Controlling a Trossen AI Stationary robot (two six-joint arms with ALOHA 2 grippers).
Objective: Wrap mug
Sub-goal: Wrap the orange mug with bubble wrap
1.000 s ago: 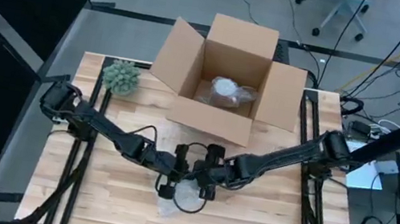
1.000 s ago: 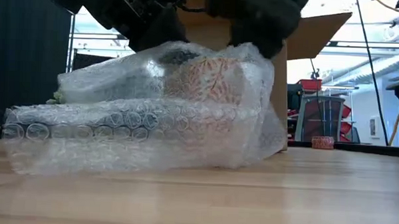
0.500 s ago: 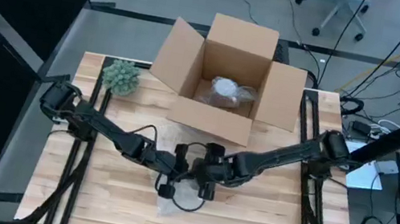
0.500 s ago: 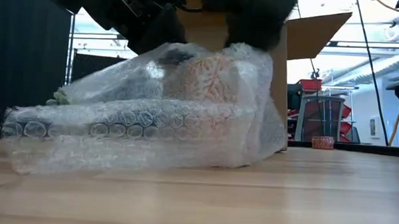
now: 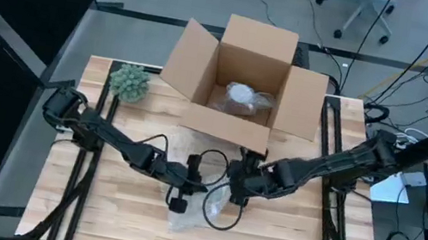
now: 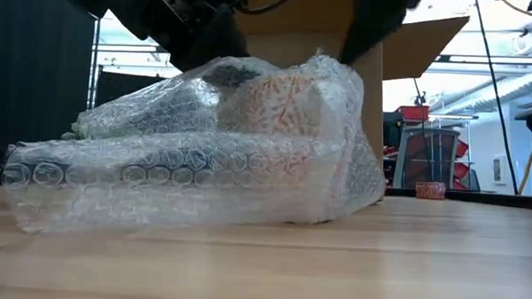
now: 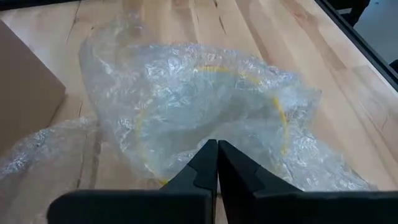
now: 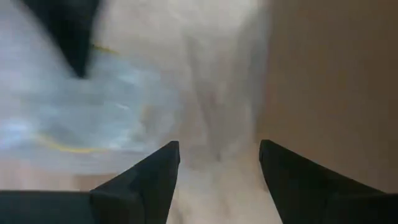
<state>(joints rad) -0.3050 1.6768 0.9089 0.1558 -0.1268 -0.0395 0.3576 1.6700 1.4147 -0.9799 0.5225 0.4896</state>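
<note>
Left gripper (image 7: 217, 163) pinched shut on bubble wrap (image 7: 205, 106) over mug (image 6: 281, 106), mid-table toward front edge. Right gripper (image 8: 217, 168) fingers spread, empty, beside it. Mug likely rigid, fragile; wrap soft, slippery, so grab loose edge. Cardboard box (image 5: 242, 81) at back edge.

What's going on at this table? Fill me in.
The robot is wrapping a mug in bubble wrap on the wooden table, in front of an open cardboard box. The left gripper is shut at the edge of the wrap. The right gripper is open and holds nothing, beside the bundle.
</note>
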